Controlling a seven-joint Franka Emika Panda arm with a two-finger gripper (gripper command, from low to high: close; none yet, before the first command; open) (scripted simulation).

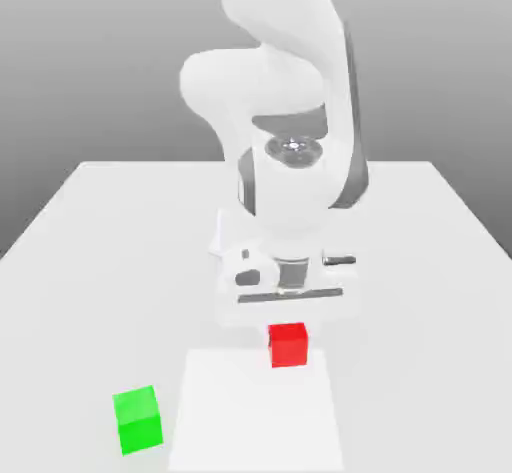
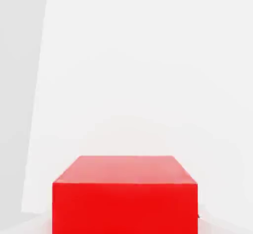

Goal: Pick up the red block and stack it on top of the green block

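Near the front of the white desk (image 1: 90, 221), on a slightly brighter white square patch (image 1: 255, 421), we see the small red cube-shaped block (image 1: 288, 345) sitting at the patch's far edge. Directly above it hangs the white Franka arm (image 1: 290, 101), folded over so that its hand points straight down; the gripper (image 1: 288, 313) is just over the top of the red block, and from the exterior view we cannot make out the fingers themselves, since the hand's body hides them. We therefore cannot tell whether the gripper is spread or pinching the block, nor whether the block is touched at all.

Toward the exterior view's left, and a little nearer the camera than the red block, the small green cube-shaped block (image 1: 138, 419) rests on the bare desk just beside the bright patch, well apart from the red one. Both blocks stand flat and upright.

From the hand view we look at the red block (image 2: 124, 198) very close up: its top face and one side face are visible, with pale desk surface (image 2: 148, 70) stretching behind it.
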